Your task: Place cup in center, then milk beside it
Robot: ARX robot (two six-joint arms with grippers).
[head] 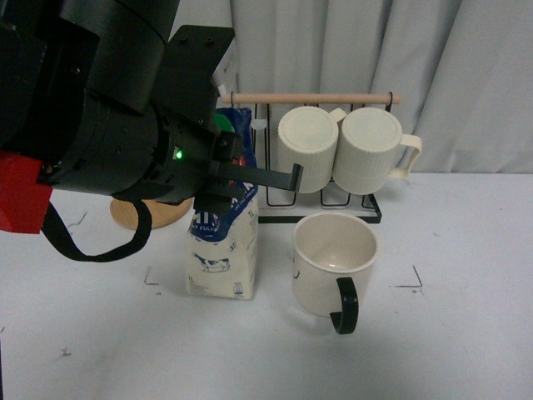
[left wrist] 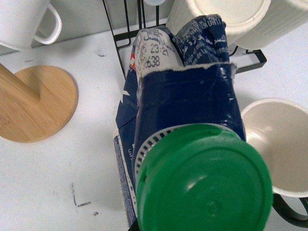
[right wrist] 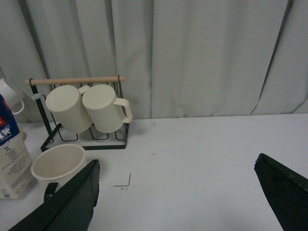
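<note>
front view: the milk is a tall carton of paper, blue above and white below, and it stands upright on the white table. the cup is wide, smooth and cream, with a curved black handle turned toward the camera. it stands near the milk, on the right side, not touching. the big black left arm covers the top of the milk. the left gripper is at the top of the carton, with one thin finger reaching toward the rack. i cannot tell if it is pressing the carton or is loose. behind, two ribbed mugs hang on the wire rack under a wooden rod.

left wrist view: the round green cap with ridged edge is very close and fills the lower part. the folded blue top of the milk is behind it, and the cup is beside. a flat wooden disc lies on the table, and a white cup is above it. no fingers are seen.

right wrist view: the right gripper is spread wide and holds nothing, above bare table. milk and cup are well apart from it, at the side. a grey curtain hangs behind.
</note>
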